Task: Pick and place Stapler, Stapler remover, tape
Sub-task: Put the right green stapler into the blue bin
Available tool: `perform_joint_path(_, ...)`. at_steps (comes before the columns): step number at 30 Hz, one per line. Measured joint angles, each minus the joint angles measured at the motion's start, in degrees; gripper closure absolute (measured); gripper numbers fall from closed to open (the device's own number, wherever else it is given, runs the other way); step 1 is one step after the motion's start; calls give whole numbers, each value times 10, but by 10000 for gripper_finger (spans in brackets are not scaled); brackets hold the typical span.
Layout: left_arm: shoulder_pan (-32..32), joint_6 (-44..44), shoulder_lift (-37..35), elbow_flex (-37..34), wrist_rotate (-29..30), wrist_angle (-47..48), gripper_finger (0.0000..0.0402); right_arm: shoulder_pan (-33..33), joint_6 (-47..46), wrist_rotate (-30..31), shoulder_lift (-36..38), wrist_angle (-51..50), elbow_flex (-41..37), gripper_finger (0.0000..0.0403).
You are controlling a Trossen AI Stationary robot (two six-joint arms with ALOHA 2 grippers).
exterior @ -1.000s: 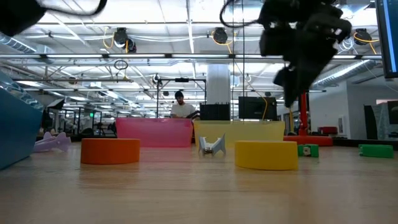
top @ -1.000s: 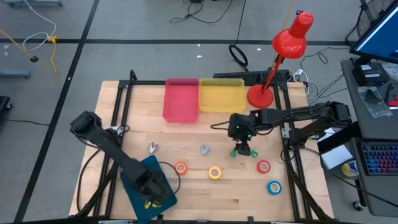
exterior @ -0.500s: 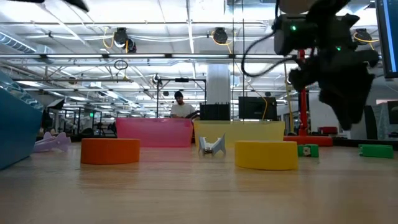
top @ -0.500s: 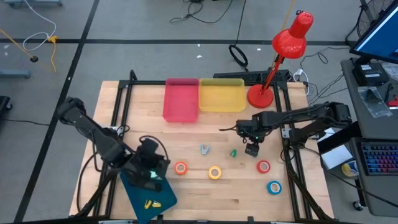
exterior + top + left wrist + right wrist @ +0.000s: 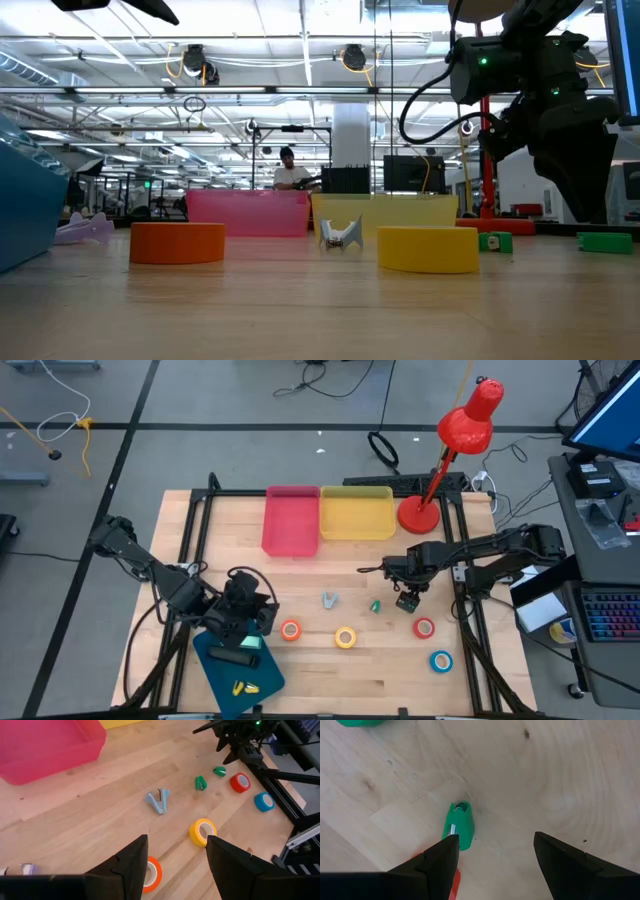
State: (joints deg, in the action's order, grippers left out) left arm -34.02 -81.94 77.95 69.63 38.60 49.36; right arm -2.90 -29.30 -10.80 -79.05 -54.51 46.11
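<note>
Just beside the red tape roll [image 5: 424, 627], a small green staple remover [image 5: 458, 825] is hovered over by the open, empty right gripper [image 5: 406, 600]; light and stiff, probably best pinched across its 2 narrow sides.

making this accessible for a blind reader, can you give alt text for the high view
Seen from above, a wooden table holds four tape rolls in a loose row, orange, yellow, red and blue. The open right gripper hovers by the red roll; the open left gripper sits over a blue tray. Pink and yellow bins stand at the far edge beside a red lamp.
</note>
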Motion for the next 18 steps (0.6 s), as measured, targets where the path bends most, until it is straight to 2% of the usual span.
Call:
perform_joint_path(4, 7, 12, 0, 0, -5, 0, 201, 1, -1, -31, 0, 1, 0, 151)
perform_joint_path(18, 20, 60, 0, 0, -6, 1, 201, 30, -16, -29, 0, 24, -5, 151)
